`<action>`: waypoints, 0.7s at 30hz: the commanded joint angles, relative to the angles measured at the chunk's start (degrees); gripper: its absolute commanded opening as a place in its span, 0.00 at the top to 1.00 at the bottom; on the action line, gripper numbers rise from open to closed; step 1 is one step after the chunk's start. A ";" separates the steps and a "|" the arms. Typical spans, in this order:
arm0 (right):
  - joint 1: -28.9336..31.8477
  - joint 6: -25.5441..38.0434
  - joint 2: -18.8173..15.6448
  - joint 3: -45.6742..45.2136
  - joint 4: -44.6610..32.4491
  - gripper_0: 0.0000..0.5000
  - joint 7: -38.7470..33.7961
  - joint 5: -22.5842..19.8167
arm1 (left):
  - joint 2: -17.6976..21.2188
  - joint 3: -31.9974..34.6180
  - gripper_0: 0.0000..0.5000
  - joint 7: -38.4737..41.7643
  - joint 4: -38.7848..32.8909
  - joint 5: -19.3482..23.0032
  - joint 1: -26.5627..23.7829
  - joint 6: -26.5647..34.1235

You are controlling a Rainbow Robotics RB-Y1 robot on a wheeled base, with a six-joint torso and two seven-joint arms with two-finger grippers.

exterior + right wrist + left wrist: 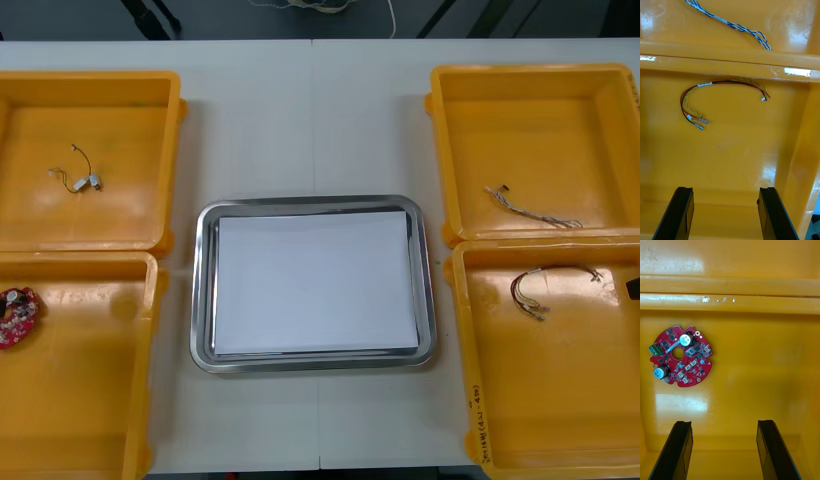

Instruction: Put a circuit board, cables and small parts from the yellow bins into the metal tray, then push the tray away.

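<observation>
1. Left gripper: fingers spread above the near left bin; the board lies ahead of one finger, untouched.
2. Right gripper: fingers spread; the red-yellow cable lies ahead, centred between them, apart.
3. Tray, white inside, sits on the worktop.
4. Blue-white cable: far right bin.

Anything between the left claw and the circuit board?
Nothing: in the left wrist view, bare yellow bin floor separates the open left claw from the circuit board.
</observation>
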 commanded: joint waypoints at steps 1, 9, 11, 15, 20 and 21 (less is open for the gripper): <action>0.88 -0.45 0.37 -1.92 -0.27 0.00 -1.97 0.52 | 2.47 1.16 0.00 -5.41 -1.54 0.26 1.02 0.34; 0.88 -0.45 0.37 -1.92 -0.27 0.00 -1.97 0.52 | 2.47 1.16 0.00 -5.41 -1.54 0.26 1.02 0.34; 0.88 -0.45 0.37 -1.92 -0.27 0.00 -1.97 0.52 | 2.47 1.16 0.00 -5.41 -1.54 0.26 1.02 0.34; 0.88 -0.45 0.37 -1.92 -0.27 0.00 -1.97 0.52 | 2.47 1.16 0.00 -5.41 -1.54 0.26 1.02 0.34; 0.88 -0.45 0.37 -1.92 -0.27 0.00 -1.97 0.52 | 2.47 1.16 0.00 -5.41 -1.54 0.26 1.02 0.34; 0.88 -0.45 0.37 -1.92 -0.27 0.00 -1.97 0.52 | 2.47 1.16 0.00 -5.41 -1.54 0.26 1.02 0.34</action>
